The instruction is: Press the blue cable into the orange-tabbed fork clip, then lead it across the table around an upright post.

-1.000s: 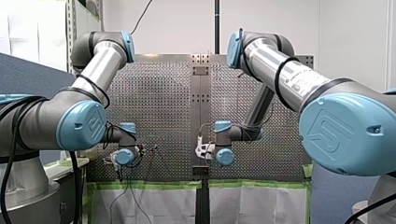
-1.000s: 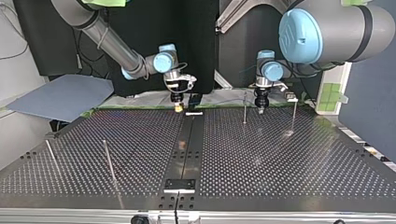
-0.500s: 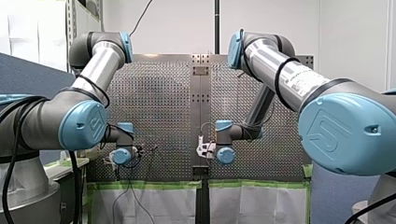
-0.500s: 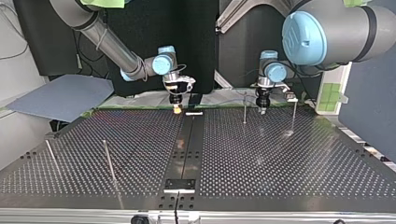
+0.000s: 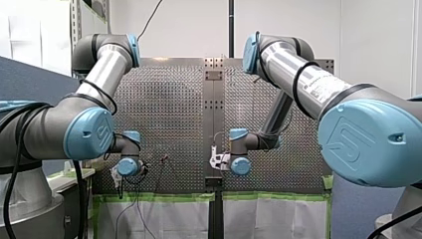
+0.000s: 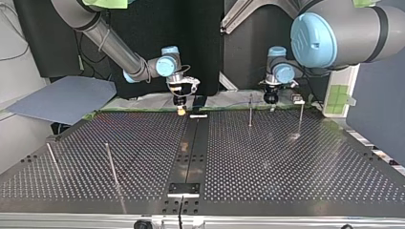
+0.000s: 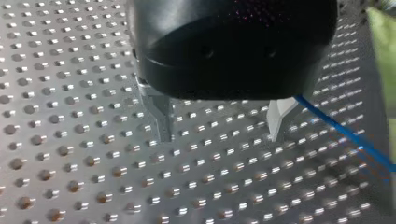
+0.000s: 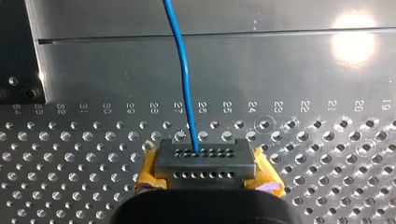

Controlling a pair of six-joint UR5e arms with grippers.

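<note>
Blue cable (image 8: 183, 70) — between right jaws, beside left jaws

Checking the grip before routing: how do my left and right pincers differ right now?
The left pincer has bare metal fingers; the right pincer has yellow pads. The left pincer stands open with nothing between its fingers; the right pincer is shut on the blue cable. Both hang over the perforated table.

Silver-grey arms (image 5: 107, 69), light-blue joint caps (image 5: 89, 134), black cables (image 5: 79, 199).
</note>
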